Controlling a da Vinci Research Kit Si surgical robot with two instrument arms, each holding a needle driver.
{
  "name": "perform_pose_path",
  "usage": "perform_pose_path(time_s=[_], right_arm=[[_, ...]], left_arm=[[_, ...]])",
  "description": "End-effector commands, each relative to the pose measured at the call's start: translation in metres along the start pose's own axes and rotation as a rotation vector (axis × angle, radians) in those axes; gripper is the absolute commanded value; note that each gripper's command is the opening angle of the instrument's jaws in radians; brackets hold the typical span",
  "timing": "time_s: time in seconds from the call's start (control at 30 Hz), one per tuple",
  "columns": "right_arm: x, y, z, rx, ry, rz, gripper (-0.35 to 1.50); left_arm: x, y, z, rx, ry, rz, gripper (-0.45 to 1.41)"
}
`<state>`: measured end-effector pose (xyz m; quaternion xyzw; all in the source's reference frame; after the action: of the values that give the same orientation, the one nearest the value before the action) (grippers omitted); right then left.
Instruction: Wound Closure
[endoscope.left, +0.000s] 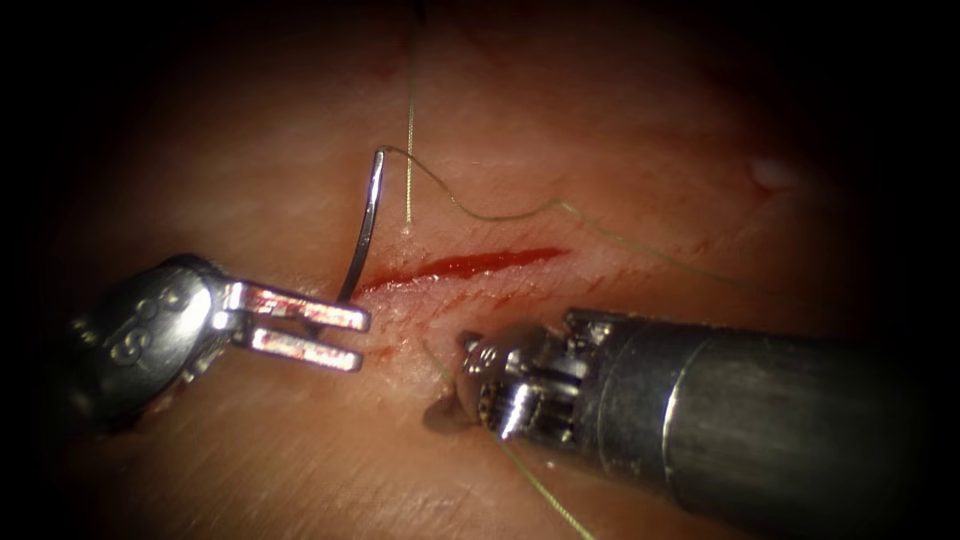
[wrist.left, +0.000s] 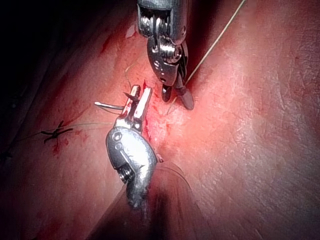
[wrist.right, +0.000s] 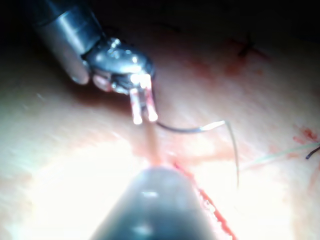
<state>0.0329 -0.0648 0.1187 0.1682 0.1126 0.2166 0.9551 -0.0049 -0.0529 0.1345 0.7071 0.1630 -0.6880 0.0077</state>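
At the left, the left gripper (endoscope.left: 360, 340) lay low over the tissue (endoscope.left: 250, 180) with its two jaws narrowly parted. The needle was held between them. The needle (endoscope.left: 365, 225) stood out past the upper jaw at the left end of the cut (endoscope.left: 470, 263). Its curve rose steeply away from the tissue, and its blunt end was free in the air. Its lower end was hidden behind the jaw, so it could not be told whether the point sat in the tissue.

The thread (endoscope.left: 500, 215) was seen running from the blunt end down across the tissue above the cut and off toward the right. A second strand hung straight down from above, close to the needle. Red fluid (endoscope.left: 520, 257) filled the cut.

To the right, the right gripper (wrist.left: 177, 98) was pressed tip-down onto the tissue just below the middle of the cut, with a strand of thread passing close by it. Whether anything was held there could not be told.

The step in hand was judged to be the handling of the needle at the cut's left end, with the needle held in the left gripper's jaws. The grasp by the left gripper would call for the jaws to stay closed squarely on the needle's body, clear of the point. The curve would have to be kept upright and the loose thread kept out of the jaws.
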Motion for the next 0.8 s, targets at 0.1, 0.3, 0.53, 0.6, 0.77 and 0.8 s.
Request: perform_pose_path(time_s=[0.1,0.3,0.53,0.6,0.77,0.8], right_arm=[[-0.0003,0.0003,0.0010,0.050,-0.003,-0.005,0.32],[-0.0013,-0.0001,0.0005,0.085,-0.007,-0.018,-0.35],[-0.0039,-0.0016,-0.0006,0.118,-0.019,-0.033,-0.35],[-0.0045,-0.0018,-0.0010,0.121,-0.019,-0.036,-0.35],[-0.0066,-0.0026,-0.0020,0.140,-0.019,-0.038,-0.35],[-0.0068,-0.0027,-0.0021,0.141,-0.016,-0.041,-0.35]], left_arm=[[-0.0007,-0.0004,0.0003,-0.001,0.001,0.002,-0.45],[-0.0007,-0.0002,0.0004,-0.008,0.003,0.003,-0.45],[-0.0008,-0.0001,0.0004,-0.011,0.003,-0.002,-0.45],[-0.0008,0.0000,0.0005,-0.014,0.004,-0.001,-0.45],[-0.0010,0.0000,0.0006,-0.019,0.005,-0.006,-0.45],[-0.0010,0.0000,0.0007,-0.019,0.005,-0.006,-0.45]])
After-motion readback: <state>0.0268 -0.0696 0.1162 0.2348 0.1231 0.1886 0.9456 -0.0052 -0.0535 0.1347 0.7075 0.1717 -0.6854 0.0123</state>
